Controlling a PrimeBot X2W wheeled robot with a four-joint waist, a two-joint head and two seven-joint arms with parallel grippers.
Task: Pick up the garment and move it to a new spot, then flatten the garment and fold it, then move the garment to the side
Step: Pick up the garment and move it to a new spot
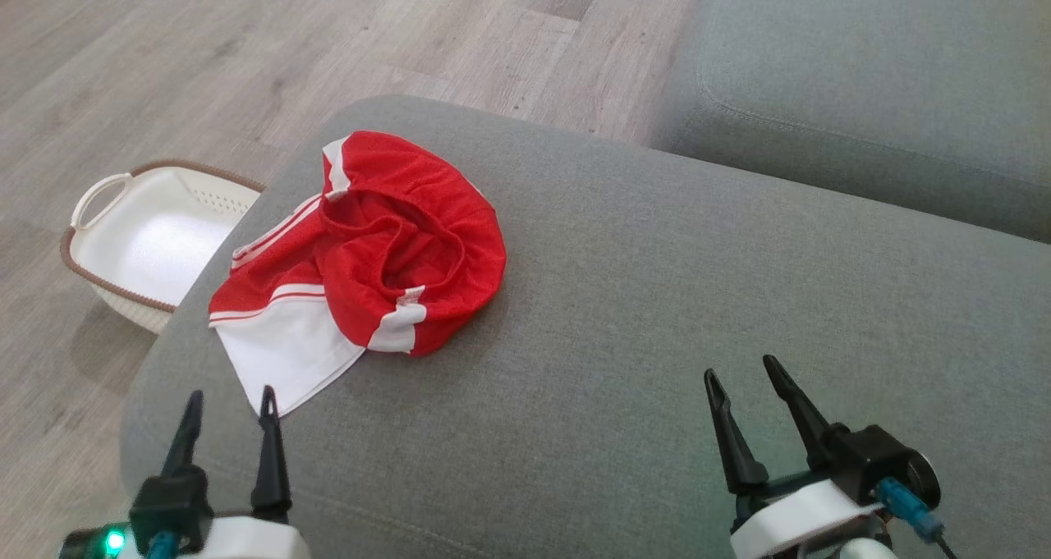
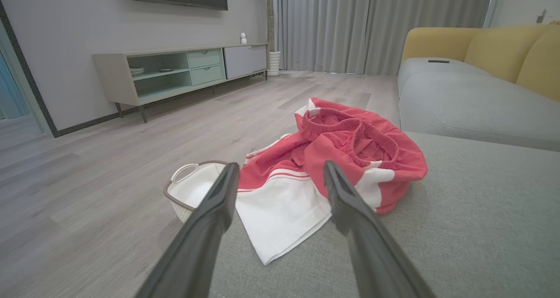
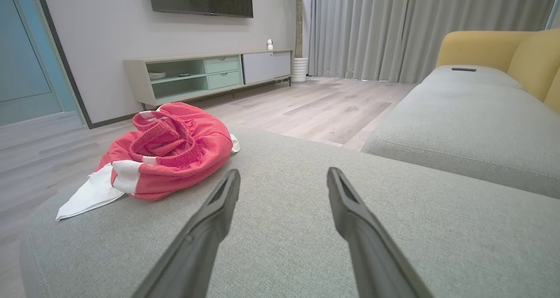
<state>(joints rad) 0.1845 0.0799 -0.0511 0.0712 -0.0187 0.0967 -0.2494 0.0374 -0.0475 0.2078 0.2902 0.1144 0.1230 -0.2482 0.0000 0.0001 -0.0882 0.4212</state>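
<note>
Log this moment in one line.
garment: crumpled on cushion | left tool: open, near garment | right tool: open, apart

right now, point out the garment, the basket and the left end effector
garment [image 1: 410,239], head view, on its crumpled red middle
basket [image 1: 156,243], head view, on its bare white inside
left end effector [image 1: 231,395], head view, midway between its open fingertips

Crumpled red-and-white garment [image 1: 369,255] bunched near the grey cushion's [image 1: 657,296] left edge
</note>
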